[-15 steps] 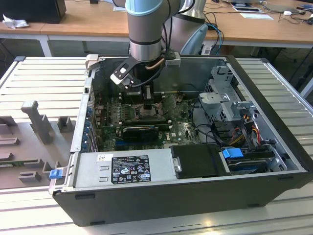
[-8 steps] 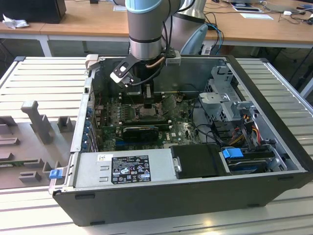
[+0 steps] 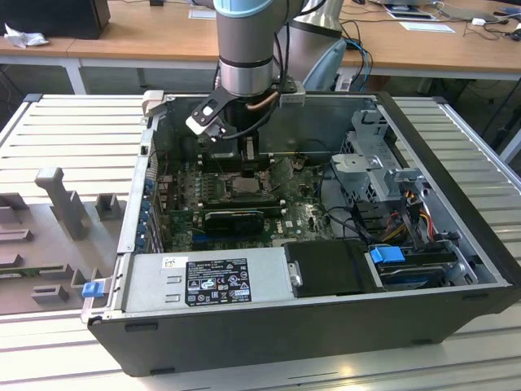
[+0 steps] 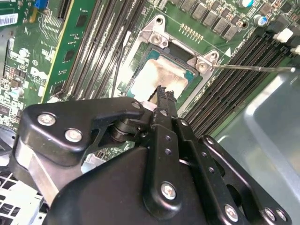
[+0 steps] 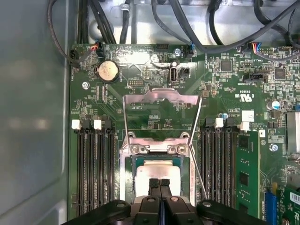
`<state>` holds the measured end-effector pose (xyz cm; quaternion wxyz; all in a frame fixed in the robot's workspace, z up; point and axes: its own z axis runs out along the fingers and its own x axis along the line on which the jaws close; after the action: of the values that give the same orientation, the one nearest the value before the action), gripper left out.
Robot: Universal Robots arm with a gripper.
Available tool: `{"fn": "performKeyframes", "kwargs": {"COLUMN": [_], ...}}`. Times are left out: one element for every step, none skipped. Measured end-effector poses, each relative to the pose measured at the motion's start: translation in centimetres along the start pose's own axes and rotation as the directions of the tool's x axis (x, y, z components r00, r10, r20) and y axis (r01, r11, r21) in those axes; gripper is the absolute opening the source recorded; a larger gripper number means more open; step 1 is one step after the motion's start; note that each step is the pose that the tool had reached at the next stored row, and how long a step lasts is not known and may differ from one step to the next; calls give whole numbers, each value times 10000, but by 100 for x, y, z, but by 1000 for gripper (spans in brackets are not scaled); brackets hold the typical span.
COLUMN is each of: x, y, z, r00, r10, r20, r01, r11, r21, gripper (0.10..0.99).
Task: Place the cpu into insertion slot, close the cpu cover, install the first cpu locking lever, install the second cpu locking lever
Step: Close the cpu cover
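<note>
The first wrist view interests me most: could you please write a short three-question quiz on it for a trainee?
1. True or false: the cpu cover is folded down over the cpu.
2. The claw has its tip over: A the cpu; B the memory slots; C the round battery.
3. Fill in: the cpu lies flat in the ____.

Key:
1. False: the cover stands open, hinged up from the insertion slot.
2. A.
3. insertion slot.
</note>
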<state>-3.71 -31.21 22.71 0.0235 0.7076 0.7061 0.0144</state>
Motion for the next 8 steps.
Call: {"fn": "performKeyframes", "kwargs": {"x": [-4,-9,-11,-11,-11,-11,-12,-11], "y": [11,27,32,34,34,34,36,39], "z": [0,1,1,1,-5,-16,-51,-101], "r00": [10000,10000,10000,9999,9998,9998,9998,9998], "r10": [2,3,4,11,14,16,16,14], "r20": [-11,-33,-72,-165,-195,-207,-207,-207], "r01": [-2,-3,-4,-9,-11,-13,-14,-12], "r11": [10000,10000,10000,9999,9999,9999,9999,9999], "r21": [21,50,76,107,117,121,122,121], "gripper": [106,106,106,106,106,106,106,106]}}
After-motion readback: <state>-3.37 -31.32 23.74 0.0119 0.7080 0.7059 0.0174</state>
